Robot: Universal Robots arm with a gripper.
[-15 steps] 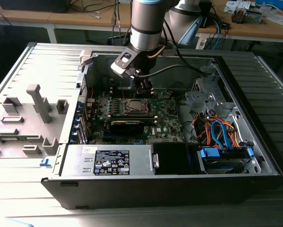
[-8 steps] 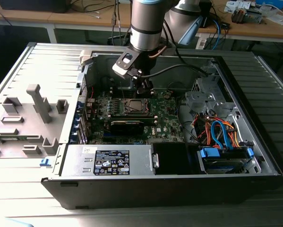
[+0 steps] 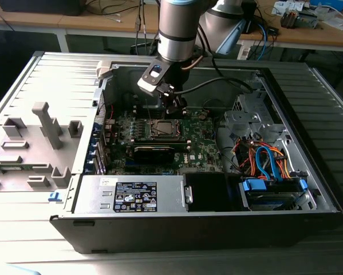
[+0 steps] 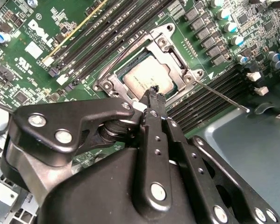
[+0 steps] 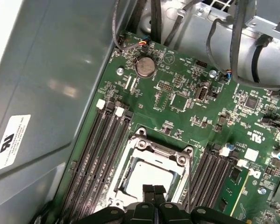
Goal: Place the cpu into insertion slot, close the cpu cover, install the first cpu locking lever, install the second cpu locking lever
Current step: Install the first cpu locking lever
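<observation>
While fully closed, tool over cpu

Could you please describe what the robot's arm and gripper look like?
The arm is a smooth silver-grey cylinder with a dark band near its wrist, and a black cable loops away from it. The gripper is matte black metal: flat linkage plates dotted with silver screws, tapering into two slim fingers with small holes.
</observation>
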